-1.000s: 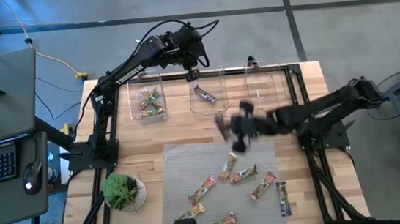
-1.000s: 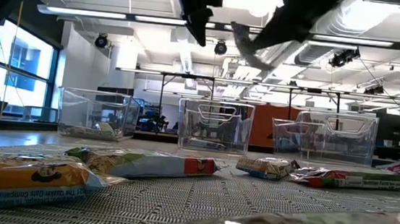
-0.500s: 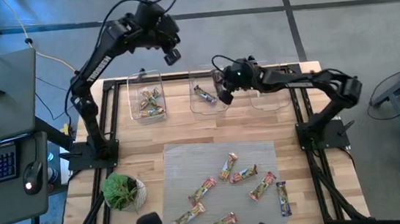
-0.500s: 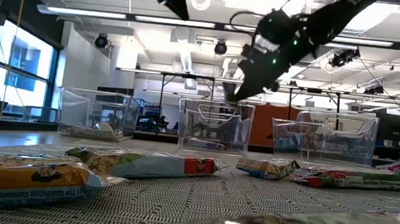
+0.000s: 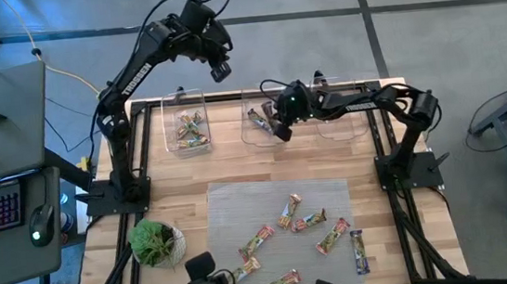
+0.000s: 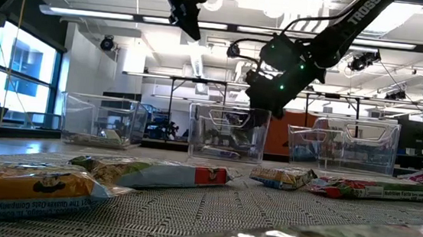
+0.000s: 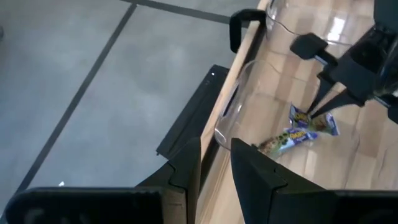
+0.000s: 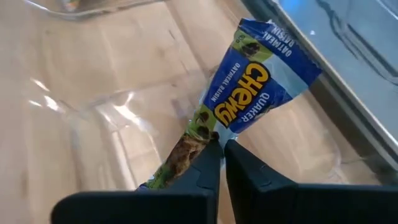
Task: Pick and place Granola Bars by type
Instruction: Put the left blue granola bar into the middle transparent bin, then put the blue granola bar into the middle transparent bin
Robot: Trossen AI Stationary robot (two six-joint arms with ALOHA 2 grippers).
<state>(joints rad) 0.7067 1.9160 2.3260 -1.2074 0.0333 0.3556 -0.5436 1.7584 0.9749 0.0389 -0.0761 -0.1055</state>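
The light wooden table (image 5: 173,182) carries a grey woven mat (image 5: 223,215) on its near half and, along its far edge, a row of three clear plastic bins; the middle clear plastic bin (image 5: 255,134) serves here as the landmark.

The right arm reaches from the table's right side across the right-hand clear bin (image 5: 337,115) to the middle bin. Its right gripper (image 5: 279,126) hangs inside that bin, and the right wrist view shows its fingers nearly closed, pinching the middle of a blue-and-green wrapped Chewy granola bar (image 8: 249,84) held just above the bin's floor. In the left wrist view a second blue wrapped bar (image 7: 289,137) lies on the bin floor right beside the held one.

The left arm is raised beyond the table's far edge, and its left gripper (image 5: 220,71) sits above and to the left of the middle bin, over the floor past the table. Its fingers stand a narrow gap apart with nothing between them.

The left-hand clear bin (image 5: 187,130), beside the middle bin, holds a few green-and-yellow wrapped bars (image 5: 189,129).

Well in front of the middle bin, on the mat, about seven loose wrapped bars (image 5: 308,221) lie scattered, among them a purple one (image 5: 359,251) at the right. A small green leafy plant (image 5: 154,242) stands at the mat's left edge.
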